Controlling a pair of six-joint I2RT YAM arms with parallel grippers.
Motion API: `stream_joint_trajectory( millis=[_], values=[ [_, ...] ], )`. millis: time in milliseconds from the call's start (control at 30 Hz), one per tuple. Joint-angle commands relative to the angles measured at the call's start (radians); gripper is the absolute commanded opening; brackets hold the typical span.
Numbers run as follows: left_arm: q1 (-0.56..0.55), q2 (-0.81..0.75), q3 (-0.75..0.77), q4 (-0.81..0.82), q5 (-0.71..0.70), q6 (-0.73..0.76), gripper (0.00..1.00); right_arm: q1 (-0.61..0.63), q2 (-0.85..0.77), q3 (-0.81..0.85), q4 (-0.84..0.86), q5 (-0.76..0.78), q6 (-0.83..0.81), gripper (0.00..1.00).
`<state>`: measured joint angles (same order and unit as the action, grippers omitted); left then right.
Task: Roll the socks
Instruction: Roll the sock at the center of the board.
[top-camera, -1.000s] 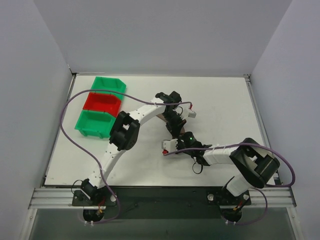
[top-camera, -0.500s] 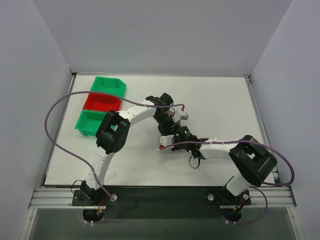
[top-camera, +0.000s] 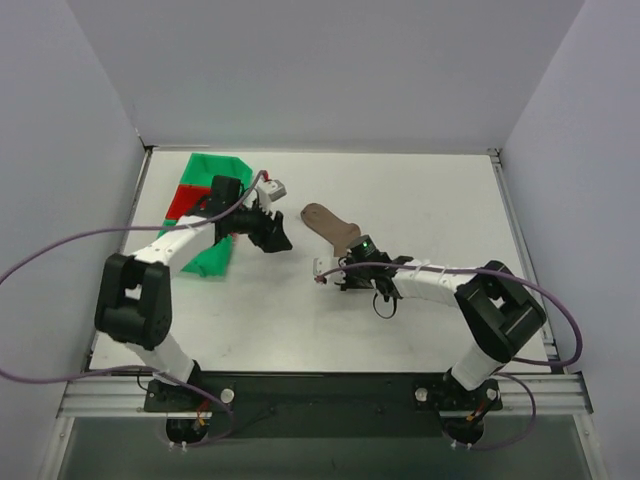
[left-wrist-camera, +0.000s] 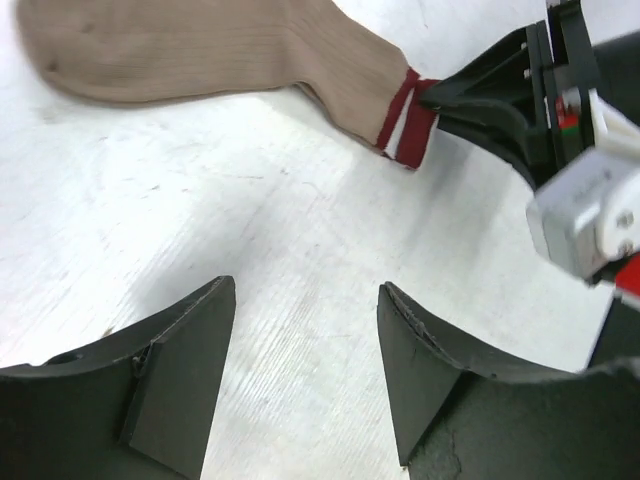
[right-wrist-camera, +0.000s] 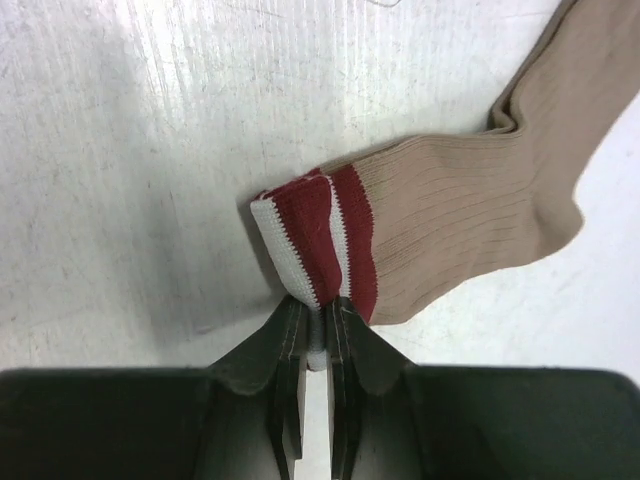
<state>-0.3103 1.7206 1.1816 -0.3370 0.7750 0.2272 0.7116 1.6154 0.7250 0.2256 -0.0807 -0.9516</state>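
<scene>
Right gripper (right-wrist-camera: 315, 322): black fingers drawn almost together, clamped on the edge of the cuff of a tan-brown ribbed knit sock (right-wrist-camera: 470, 215). The dark red cuff with thin white stripes (right-wrist-camera: 310, 235) is doubled over where the fingers pinch it. The rest of the sock runs away from the grip, lying flat on the white tabletop (right-wrist-camera: 120, 150).

Top view: the sock (top-camera: 325, 220) lies near the middle of the table (top-camera: 440, 200). Its toe end points to the far left and its cuff end sits at the right gripper (top-camera: 347, 258).

Left gripper (left-wrist-camera: 305, 290): jaws spread wide with nothing between them, only bare tabletop showing in the gap. It touches no part of the sock. In its wrist view the sock (left-wrist-camera: 200, 50) lies beyond the fingertips, with the cuff pinched by the right gripper (left-wrist-camera: 470, 95) at upper right. The left fingers do not rest on the table.

From above, the left gripper (top-camera: 275, 238) sits just left of the sock's toe, apart from it. Behind the left arm, at the table's far-left corner, stand green plastic bins (top-camera: 215, 165) and a red plastic bin (top-camera: 183, 203), partly hidden by the arm.
</scene>
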Motion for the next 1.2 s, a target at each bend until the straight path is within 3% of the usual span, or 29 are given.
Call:
stream_joint_trajectory(
  millis=[0,167,500,933,1167],
  values=[
    [0.005,-0.18,-0.161,0.268,-0.009,-0.006,0.69,-0.06,0.058,0.138,-0.325,-0.148,0.066,0.0],
    [0.002,-0.292,-0.315,0.361,-0.063,0.032,0.69,-0.158,0.199,0.385,-0.622,-0.275,0.093,0.0],
    [-0.041,-0.366,-0.416,0.418,-0.124,0.154,0.68,-0.254,0.478,0.864,-1.103,-0.51,0.079,0.0],
    [-0.429,-0.323,-0.461,0.552,-0.58,0.357,0.68,-0.285,0.852,1.344,-1.578,-0.728,0.085,0.0],
    [-0.61,-0.139,-0.444,0.674,-0.804,0.514,0.67,-0.282,0.88,1.355,-1.637,-0.726,0.074,0.0]
  ],
)
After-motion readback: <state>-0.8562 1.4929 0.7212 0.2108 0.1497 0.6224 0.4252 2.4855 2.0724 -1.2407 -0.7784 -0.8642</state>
